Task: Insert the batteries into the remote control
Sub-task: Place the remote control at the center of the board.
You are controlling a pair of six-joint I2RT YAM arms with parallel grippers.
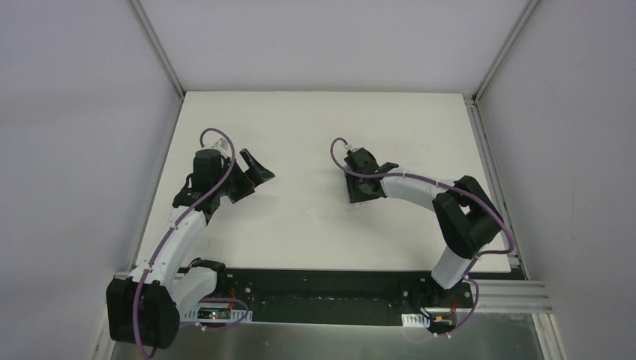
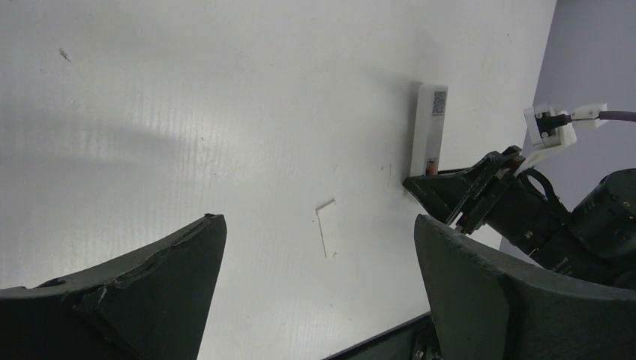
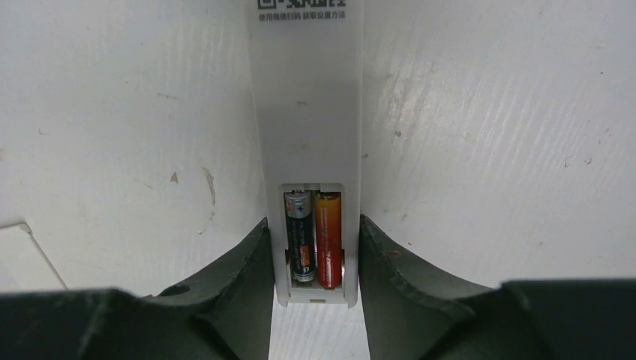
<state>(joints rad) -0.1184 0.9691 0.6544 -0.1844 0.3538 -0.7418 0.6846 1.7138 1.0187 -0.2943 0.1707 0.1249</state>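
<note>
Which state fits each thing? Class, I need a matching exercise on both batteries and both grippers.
Things: 1 dark battery; 2 orange battery; 3 left gripper; 4 right gripper.
States: A open, empty; B inside the remote control, left slot in right wrist view; C shut on the remote control; D inside it, right slot.
Pairs: 1-B, 2-D, 3-A, 4-C.

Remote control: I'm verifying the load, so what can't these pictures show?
Top external: the remote control hidden by the right gripper.
Right wrist: its far end is cut by the top edge; front faces the table.
Right wrist: loose white piece, mostly cut by the left edge.
</note>
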